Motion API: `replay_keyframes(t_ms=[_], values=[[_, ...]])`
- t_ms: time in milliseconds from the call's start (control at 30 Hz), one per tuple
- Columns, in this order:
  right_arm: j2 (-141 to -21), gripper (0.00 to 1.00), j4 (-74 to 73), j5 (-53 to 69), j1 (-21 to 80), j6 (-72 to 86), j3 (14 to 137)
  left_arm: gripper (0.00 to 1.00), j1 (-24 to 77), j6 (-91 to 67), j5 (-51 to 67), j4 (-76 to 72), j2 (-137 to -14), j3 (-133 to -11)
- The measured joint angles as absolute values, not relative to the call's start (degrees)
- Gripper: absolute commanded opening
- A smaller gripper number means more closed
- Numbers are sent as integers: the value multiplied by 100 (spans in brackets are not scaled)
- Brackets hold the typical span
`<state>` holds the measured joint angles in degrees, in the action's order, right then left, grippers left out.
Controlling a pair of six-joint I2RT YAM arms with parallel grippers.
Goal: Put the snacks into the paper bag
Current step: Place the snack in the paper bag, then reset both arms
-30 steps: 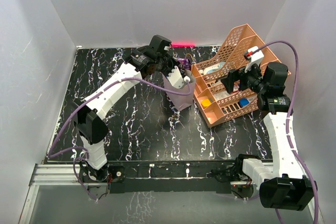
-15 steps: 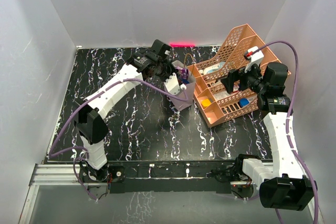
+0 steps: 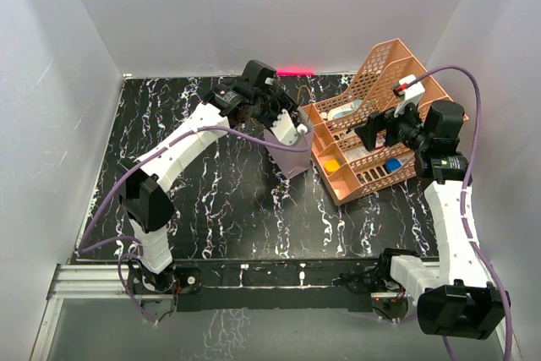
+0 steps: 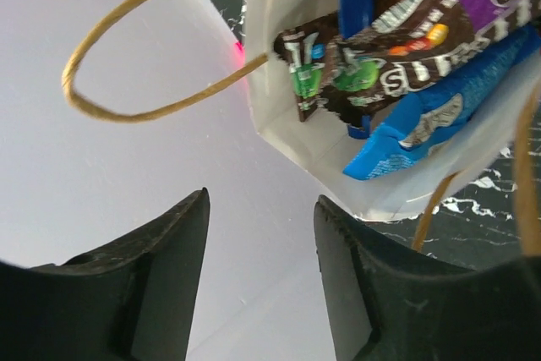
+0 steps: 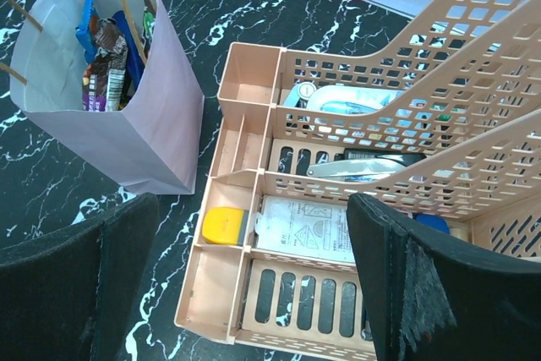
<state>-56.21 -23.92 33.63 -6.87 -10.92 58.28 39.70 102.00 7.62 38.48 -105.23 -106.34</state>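
The paper bag (image 3: 293,158) stands upright mid-table beside the organiser. In the left wrist view the paper bag (image 4: 296,137) lies close ahead and up to the right. Its mouth shows snacks inside: a purple-brown packet (image 4: 414,40) and a blue packet (image 4: 427,120). A tan handle (image 4: 118,48) loops out to the left. My left gripper (image 4: 260,281) is open just outside the bag's mouth with nothing between its fingers. It hangs over the bag's top as the left gripper (image 3: 287,120). My right gripper (image 5: 254,293) is wide open and empty above the organiser, with the paper bag (image 5: 139,137) and its snacks (image 5: 106,48) to its upper left.
A salmon-pink mesh organiser (image 3: 376,69) stands right of the bag, touching or nearly so. The organiser (image 5: 249,69) holds a yellow block (image 5: 221,226), a white printed pack (image 5: 306,230), a metal tool (image 5: 363,164) and a blue item (image 3: 393,164). White walls surround the table.
My left gripper was shut on a purple packet above the bag; it has since opened and the packet now sits inside the bag. The right arm has not moved.
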Motion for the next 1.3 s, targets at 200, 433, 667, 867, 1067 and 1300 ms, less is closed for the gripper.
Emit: replay_keyframes(t_ms=[200,433,667,867,1067,1300], values=[[-5769,97,-2401,3623,-687,-1079,5839,67,3970,9198,744,3465,-10403,-10674],[-6106,97,-2565,3815,-687,-1085,5990,83,3938,7706,440,2694,-9850,-10372],[-6582,98,-3037,3798,-685,-1284,6661,92,3741,5830,-19,1955,-9400,-10044],[-7026,98,-3667,3494,-600,-1562,7413,98,2808,4316,-202,1544,-8753,-8976],[-7196,98,-3798,3166,-290,-1573,7467,98,1555,2744,-471,1275,-8119,-7760],[-7933,98,-3900,2792,351,-1592,7909,99,301,1400,-189,1245,-7393,-6816]])
